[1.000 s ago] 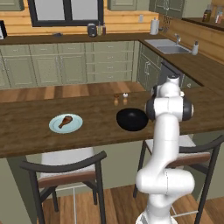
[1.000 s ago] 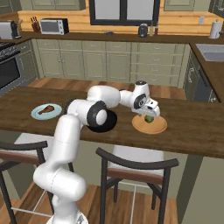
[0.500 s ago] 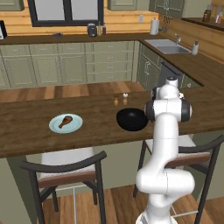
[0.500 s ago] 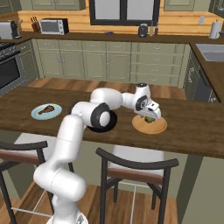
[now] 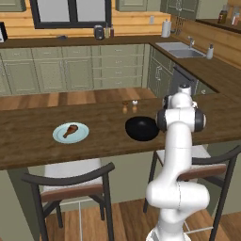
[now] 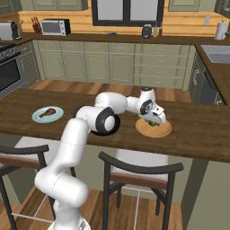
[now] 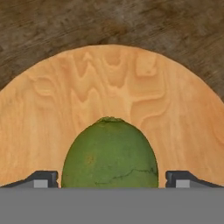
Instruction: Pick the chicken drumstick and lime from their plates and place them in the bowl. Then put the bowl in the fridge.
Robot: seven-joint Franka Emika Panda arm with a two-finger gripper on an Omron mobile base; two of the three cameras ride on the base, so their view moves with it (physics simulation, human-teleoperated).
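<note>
I had the gripper (image 7: 112, 179) low over the tan plate (image 7: 109, 92), and in the hand view the lime (image 7: 109, 153) sat squarely between the two fingertips (image 7: 41, 179), one tip on each side with a sliver of plate showing between tip and fruit. The jaws were spread, not yet pinching anything. The lime lay dead ahead of them, resting on the plate, roughly round and slightly taller than wide in that view, so no axis seemed to favour one grip. From the right base view the gripper (image 6: 156, 119) hung at the lime (image 6: 154, 122) on the plate (image 6: 153, 129), on the desk (image 6: 197, 130). I judged a straight close would do, perhaps after a touch more descent. The bowl (image 5: 141, 128) stood on the desk just beside the arm, and the drumstick (image 5: 71, 130) lay on the blue plate (image 5: 70, 133) well apart to the left.
</note>
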